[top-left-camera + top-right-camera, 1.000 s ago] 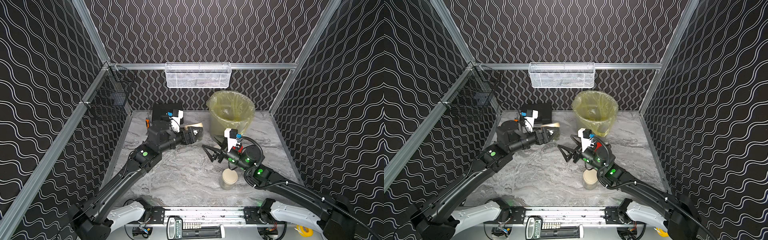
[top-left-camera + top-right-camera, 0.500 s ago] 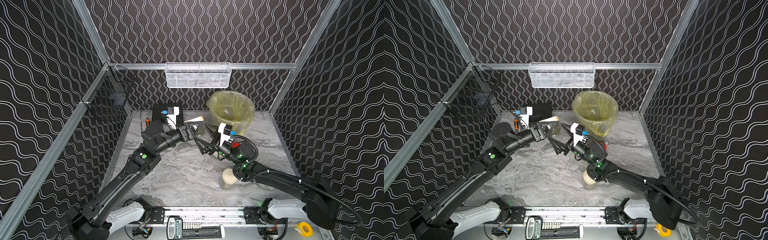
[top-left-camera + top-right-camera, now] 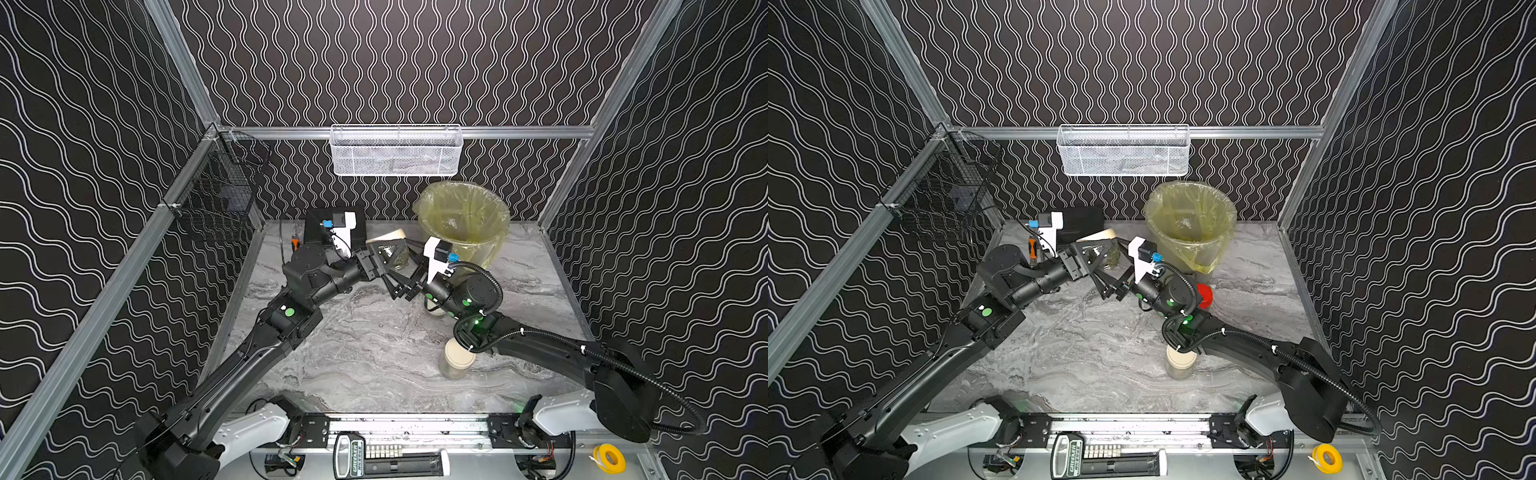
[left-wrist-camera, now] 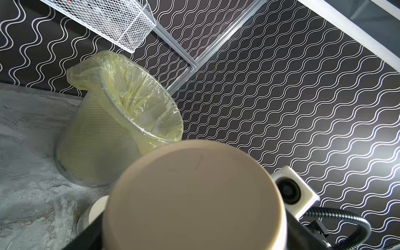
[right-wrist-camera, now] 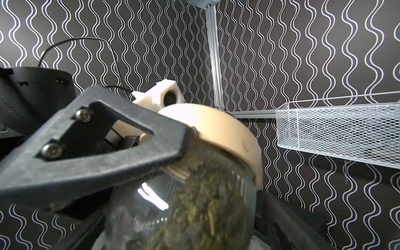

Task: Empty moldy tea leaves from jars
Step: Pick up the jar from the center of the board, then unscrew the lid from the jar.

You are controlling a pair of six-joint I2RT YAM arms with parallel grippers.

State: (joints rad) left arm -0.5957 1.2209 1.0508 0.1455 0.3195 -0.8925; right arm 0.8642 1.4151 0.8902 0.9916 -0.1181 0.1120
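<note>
A tilted glass jar with a cream lid is held near the back, beside the bin, with my left gripper shut on its neck. Greenish-brown tea leaves fill it. The lid fills the left wrist view and hides the fingers. My right gripper is open, its fingers spread on either side of the jar's body; I cannot tell whether they touch it. A second cream-lidded jar stands at the front right. A red-lidded jar stands behind the right arm.
The bin lined with a yellow bag stands at the back right. Another cream-lidded jar stands at its foot. A white mesh basket hangs on the back wall, a black wire basket on the left wall.
My right gripper has moved back and left from the table's middle up to the held jar. The left gripper has raised the jar slightly, still gripping it.
</note>
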